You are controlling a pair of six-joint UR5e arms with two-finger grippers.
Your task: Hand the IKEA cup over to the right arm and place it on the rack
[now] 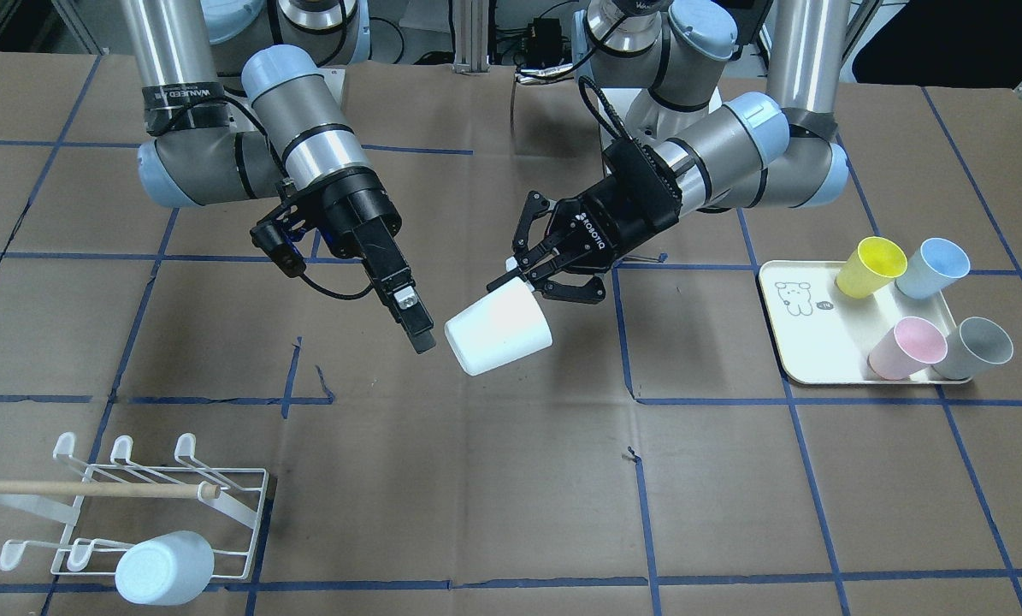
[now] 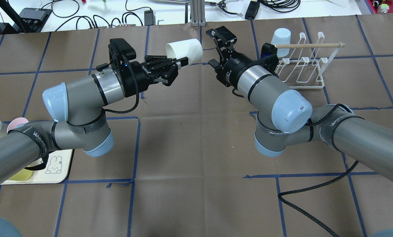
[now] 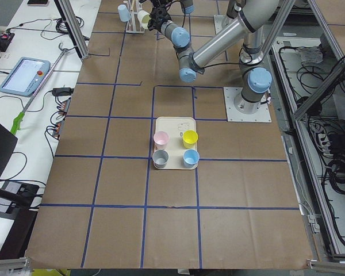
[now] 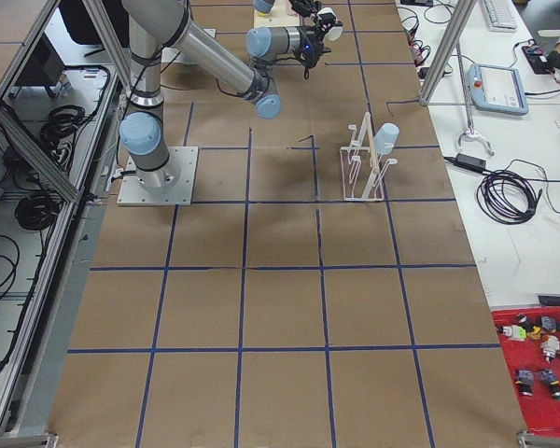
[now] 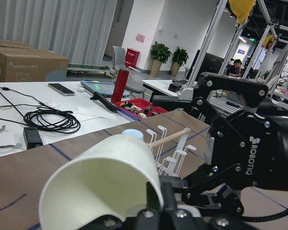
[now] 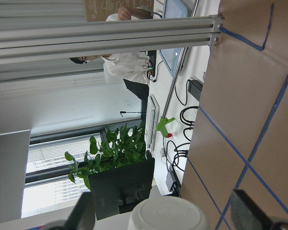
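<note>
A white cup [image 1: 500, 332] is held on its side above the table's middle. My left gripper [image 1: 523, 278] is shut on its rim, as the overhead view [image 2: 182, 61] shows too. The cup [image 5: 101, 187] takes up the lower left of the left wrist view, mouth toward the camera. My right gripper [image 1: 421, 338], on the arm with the lettered band, is open and faces the cup's base, just short of it. In the right wrist view the base [image 6: 165, 213] lies between the spread fingers [image 6: 81, 213]. The white wire rack [image 1: 160, 505] stands on the table by the right arm.
A pale blue cup [image 1: 164, 567] hangs on the rack's near prong. A cream tray [image 1: 806, 334] by the left arm holds yellow [image 1: 870, 267], blue [image 1: 932, 267], pink [image 1: 906, 346] and grey [image 1: 972, 348] cups. Brown paper with blue tape lines covers the table.
</note>
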